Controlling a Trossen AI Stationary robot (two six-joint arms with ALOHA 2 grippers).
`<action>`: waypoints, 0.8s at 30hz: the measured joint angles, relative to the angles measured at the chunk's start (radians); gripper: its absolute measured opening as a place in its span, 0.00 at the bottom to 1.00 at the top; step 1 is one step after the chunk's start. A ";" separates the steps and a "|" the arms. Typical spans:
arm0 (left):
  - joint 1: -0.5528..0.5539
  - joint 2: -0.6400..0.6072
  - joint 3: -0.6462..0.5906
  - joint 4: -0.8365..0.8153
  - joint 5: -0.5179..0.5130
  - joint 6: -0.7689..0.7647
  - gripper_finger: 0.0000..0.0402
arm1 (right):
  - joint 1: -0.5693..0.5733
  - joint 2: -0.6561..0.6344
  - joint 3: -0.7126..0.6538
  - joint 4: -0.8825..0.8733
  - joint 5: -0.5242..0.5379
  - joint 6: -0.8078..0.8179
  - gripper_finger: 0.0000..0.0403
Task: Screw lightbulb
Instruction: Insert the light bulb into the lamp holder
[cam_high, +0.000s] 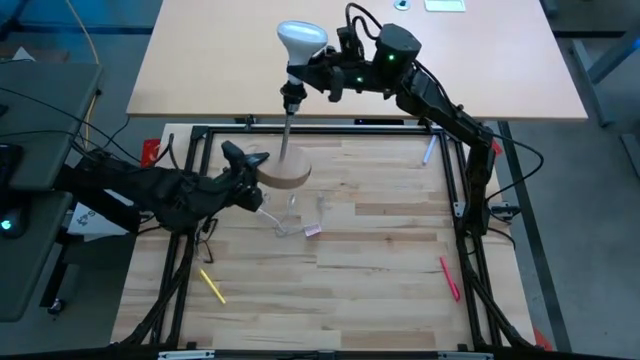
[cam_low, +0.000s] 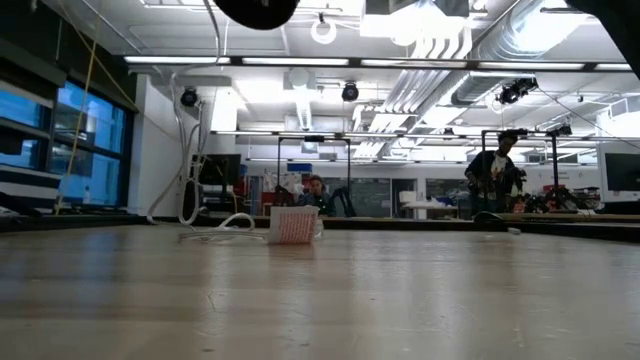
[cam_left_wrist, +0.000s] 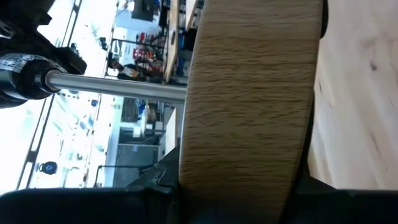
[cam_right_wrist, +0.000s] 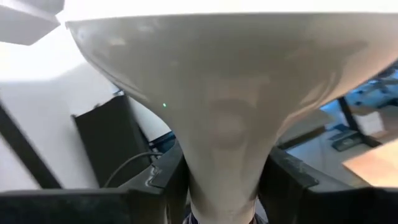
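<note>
The white lightbulb (cam_high: 302, 38) is in the air over the table's far edge, its narrow end toward the black socket (cam_high: 291, 96) of a lamp. The lamp has a round wooden disc (cam_high: 285, 171) and a thin metal stem (cam_high: 287, 130). It is held tilted, with the stem pointing toward the far edge. My right gripper (cam_high: 316, 66) is shut on the bulb, which fills the right wrist view (cam_right_wrist: 224, 74). My left gripper (cam_high: 252, 166) is shut on the disc. The left wrist view shows the disc (cam_left_wrist: 249, 93) edge-on, with the stem (cam_left_wrist: 118, 87) and socket (cam_left_wrist: 22, 74). My left gripper pinches the wooden disc at its rim (cam_left_wrist: 242, 180) between its two fingers, one on each flat face. It comes from the table's left. The lamp is lifted clear of the table and tilted. My right gripper pinches the bulb's narrow neck (cam_right_wrist: 224, 168) between its two fingers, just below the globe. It comes from the table's right. The bulb is clear of the table, its base end at the socket; whether base and socket touch I cannot tell.
A clear cord (cam_high: 285, 215) with a pink-and-white plug (cam_high: 312, 230) lies on the table below the lamp and shows in the low view (cam_low: 295, 225). A yellow pen (cam_high: 212, 286), a pink pen (cam_high: 448, 278) and a blue pen (cam_high: 428, 151) lie about. Black frame rails (cam_high: 460, 180) border the table. People stand in the room behind (cam_low: 497, 170).
</note>
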 joint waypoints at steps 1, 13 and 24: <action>0.011 0.002 0.000 -0.005 0.003 0.000 0.27 | 0.002 0.000 0.000 -0.009 0.016 0.002 0.37; 0.130 0.036 0.003 -0.104 0.092 -0.034 0.27 | 0.015 -0.002 -0.001 -0.192 0.304 0.082 0.37; 0.245 0.116 0.003 -0.130 0.130 -0.020 0.27 | 0.040 0.001 -0.003 -0.393 0.673 0.254 0.37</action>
